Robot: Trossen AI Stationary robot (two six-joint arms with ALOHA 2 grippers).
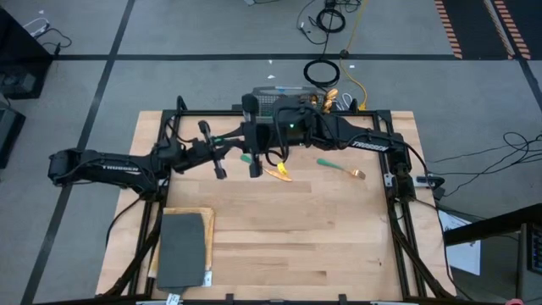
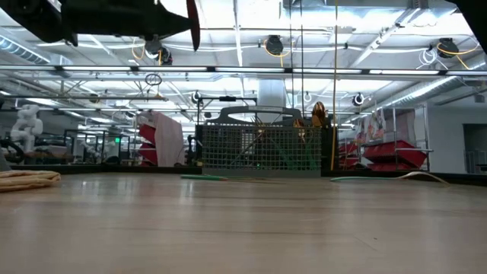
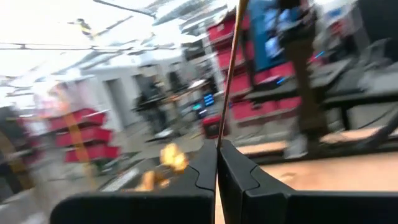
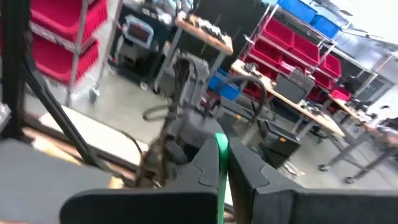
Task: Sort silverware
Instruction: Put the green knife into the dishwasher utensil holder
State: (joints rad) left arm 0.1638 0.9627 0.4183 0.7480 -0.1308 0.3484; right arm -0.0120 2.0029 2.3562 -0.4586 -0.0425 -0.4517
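Both grippers hang above the table's far middle, facing each other in front of the grey mesh caddy (image 1: 279, 100). My left gripper (image 3: 217, 155) is shut on a thin gold-brown strip of silverware. My right gripper (image 4: 224, 158) is shut on a teal-green handle. A slim teal line (image 1: 230, 137) runs between the two grippers in the high view; whether they share one piece, I cannot tell. Two more pieces lie flat on the table: one with a gold head (image 1: 278, 174) below the grippers, one (image 1: 339, 166) to the right. My left gripper pinches a thin gold-brown strip (image 3: 219, 140) between its two fingers. The strip runs on straight past the fingertips (image 3: 231, 62), lifted clear of the table. My right gripper pinches a teal-green handle (image 4: 221, 146) between its two fingers, edge-on. The handle stands a little past the fingertips, clear of the table.
A dark grey pad on a wooden board (image 1: 182, 250) lies at the table's near left. Black frame rails (image 1: 394, 195) run along the table's sides. In the low view the caddy (image 2: 262, 146) stands at the far edge, with bare wood in front of it.
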